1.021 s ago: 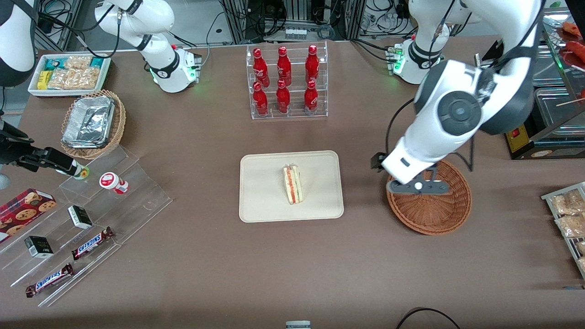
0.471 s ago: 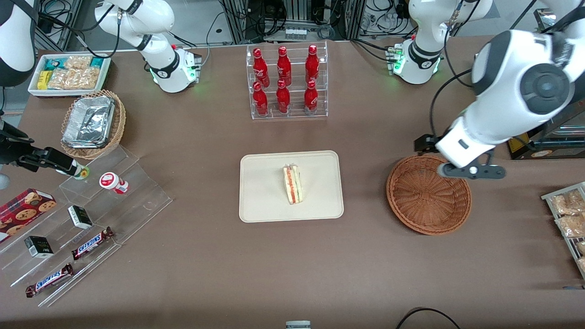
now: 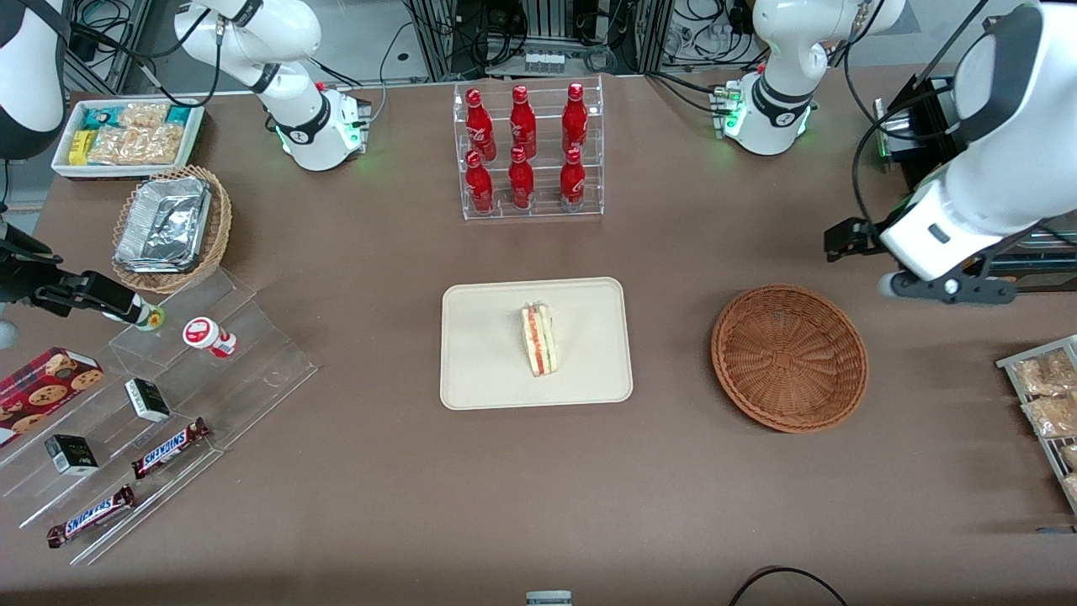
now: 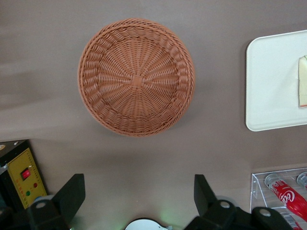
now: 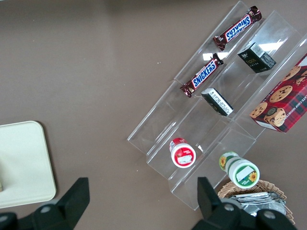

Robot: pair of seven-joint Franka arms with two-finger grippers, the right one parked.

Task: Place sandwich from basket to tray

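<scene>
The sandwich [image 3: 538, 339], a pale wedge with red and green layers along its edge, lies on the cream tray [image 3: 480, 370] near its middle. Beside the tray, toward the working arm's end, the round reddish-brown wicker basket [image 3: 789, 358] holds nothing. My gripper [image 3: 947, 288] hangs high above the table, off the basket's rim toward the working arm's end and a little farther from the front camera. In the left wrist view the gripper [image 4: 138, 191] is open with only bare table between its fingers; the basket [image 4: 136, 76], the tray's edge [image 4: 271, 86] and a sliver of the sandwich [image 4: 302, 81] show below.
A clear rack of red bottles [image 3: 526, 151] stands farther from the front camera than the tray. A yellow box with a red switch [image 4: 24, 179] and a rack of snack packs [image 3: 1047, 396] sit at the working arm's end. A stepped acrylic display [image 3: 168, 396] and a foil-filled tan basket [image 3: 172, 227] lie toward the parked arm's end.
My gripper has swung from over the basket out toward the working arm's end and away from the front camera, uncovering the empty basket. The sandwich has stayed on the tray.
</scene>
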